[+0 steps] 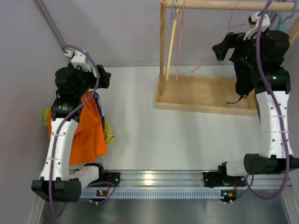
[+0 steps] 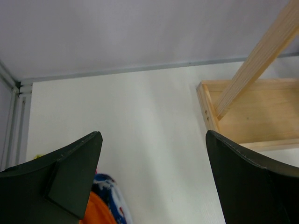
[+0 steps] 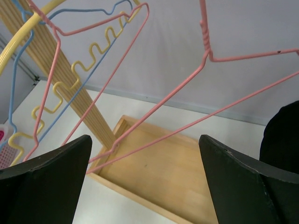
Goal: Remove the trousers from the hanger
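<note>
A pink wire hanger (image 1: 205,58) hangs bare on the wooden rack, and its wires (image 3: 204,32) cross the right wrist view. A black garment (image 1: 243,79), probably the trousers, hangs at the rack's right end under my right arm. It shows as a dark mass (image 3: 282,140) at the right edge of the right wrist view. I cannot tell what it hangs from. My right gripper (image 1: 223,49) (image 3: 145,138) is open and empty, raised next to the pink hanger. My left gripper (image 1: 105,78) (image 2: 153,135) is open and empty above the table at the left.
The rack's wooden base tray (image 1: 201,93) (image 2: 252,112) (image 3: 187,177) lies at the back right, with an upright post (image 1: 162,46). Yellow (image 3: 88,60) and blue (image 3: 28,46) hangers hang at its left end. An orange garment (image 1: 88,130) (image 2: 96,212) lies piled under my left arm.
</note>
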Robot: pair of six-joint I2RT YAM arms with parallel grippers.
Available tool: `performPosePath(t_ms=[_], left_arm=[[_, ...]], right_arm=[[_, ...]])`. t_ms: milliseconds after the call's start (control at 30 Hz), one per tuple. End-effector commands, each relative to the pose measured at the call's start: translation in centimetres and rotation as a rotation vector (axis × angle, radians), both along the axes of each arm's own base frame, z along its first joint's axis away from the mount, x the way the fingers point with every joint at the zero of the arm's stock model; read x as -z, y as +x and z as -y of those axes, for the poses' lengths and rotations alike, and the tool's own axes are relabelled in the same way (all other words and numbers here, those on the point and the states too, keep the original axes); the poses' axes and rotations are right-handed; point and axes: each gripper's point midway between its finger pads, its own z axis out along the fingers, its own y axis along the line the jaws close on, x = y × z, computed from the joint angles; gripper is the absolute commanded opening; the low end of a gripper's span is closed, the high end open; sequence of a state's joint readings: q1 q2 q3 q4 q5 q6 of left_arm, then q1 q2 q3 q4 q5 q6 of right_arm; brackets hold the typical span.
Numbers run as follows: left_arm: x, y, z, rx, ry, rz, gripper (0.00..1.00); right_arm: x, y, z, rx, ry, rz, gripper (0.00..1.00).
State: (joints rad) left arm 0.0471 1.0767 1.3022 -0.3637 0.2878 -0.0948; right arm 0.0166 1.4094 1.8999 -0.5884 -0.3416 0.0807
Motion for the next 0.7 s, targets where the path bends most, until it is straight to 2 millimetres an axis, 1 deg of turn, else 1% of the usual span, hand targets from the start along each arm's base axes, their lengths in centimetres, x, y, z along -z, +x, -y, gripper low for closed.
performPosePath(t_ms=[0,33,67,100,133,167,200,233,267,300,333,367,400,433,467,500,533,567,600,633,667], left_arm=[[-1.6,1.6,4.4,0.036,0.151,0.059,0.99],[-1.9,1.8,5.7,0.065,0.162,0.065,0.99],[-1.5,2.2,6.8,0.090,0.172,0.056,0.99],[-1.2,2.4,7.8,0.111,0.176,0.048,0.99],[-0.1,3.1,9.3,0.131,0.178,0.019,0.99],[0.1,3.3,10.3,0.156,0.177,0.009,0.99],[0.5,3.5,10.8,0.174,0.194,-0.005,0.99],[1.9,4.0,12.5,0.206,0.220,-0.040,0.99],[2.1,4.2,12.6,0.184,0.253,-0.055,0.99],[2.8,4.4,13.3,0.201,0.299,-0.062,0.99],[3.3,4.0,14.9,0.233,0.322,-0.068,0.99],[4.0,4.1,15.7,0.244,0.341,-0.082,0.99],[4.3,4.0,16.4,0.265,0.345,-0.088,0.99],[4.7,3.5,17.4,0.295,0.347,-0.093,0.99],[5.1,3.5,17.9,0.308,0.340,-0.103,0.99],[5.4,3.3,18.3,0.317,0.321,-0.117,0.99],[5.8,3.1,18.6,0.327,0.317,-0.129,0.99],[6.2,3.1,18.6,0.323,0.312,-0.141,0.99],[6.2,3.0,18.5,0.309,0.296,-0.150,0.99],[6.9,2.8,18.4,0.302,0.296,-0.166,0.99],[7.1,2.7,18.2,0.294,0.292,-0.173,0.99]], right_arm=[[-2.0,-3.6,-0.4,-0.015,0.018,0.061,0.99],[-1.9,-4.1,-0.4,-0.017,0.018,0.064,0.99],[-1.8,-4.6,-0.4,-0.019,0.023,0.062,0.99],[-0.8,-4.9,-0.5,-0.021,0.023,0.041,1.00],[-1.2,-6.2,-0.7,-0.036,0.024,0.060,0.99],[-0.8,-6.7,-0.7,-0.041,0.024,0.051,0.99],[0.5,-6.9,-0.8,-0.045,0.026,0.023,1.00],[0.4,-8.1,-1.1,-0.062,0.026,0.032,0.99],[1.3,-8.6,-1.2,-0.070,0.019,0.014,0.99],[3.1,-8.7,-1.2,-0.073,0.018,-0.026,0.99],[3.3,-9.7,-1.1,-0.073,0.013,-0.020,0.99],[4.1,-10.1,-1.1,-0.078,0.003,-0.030,0.99],[5.9,-10.2,-1.2,-0.085,-0.004,-0.066,0.99],[6.0,-11.2,-1.4,-0.097,-0.007,-0.059,0.99],[6.8,-11.5,-1.4,-0.101,-0.009,-0.074,0.99],[8.3,-11.8,-1.5,-0.109,-0.011,-0.108,0.99],[8.7,-12.6,-1.7,-0.125,-0.014,-0.105,0.99],[9.3,-13.0,-1.7,-0.129,-0.016,-0.116,0.99],[10.9,-13.2,-1.8,-0.132,-0.015,-0.150,1.00],[11.3,-14.0,-2.1,-0.154,-0.014,-0.148,0.99],[12.1,-14.4,-2.3,-0.170,-0.013,-0.167,0.99]])
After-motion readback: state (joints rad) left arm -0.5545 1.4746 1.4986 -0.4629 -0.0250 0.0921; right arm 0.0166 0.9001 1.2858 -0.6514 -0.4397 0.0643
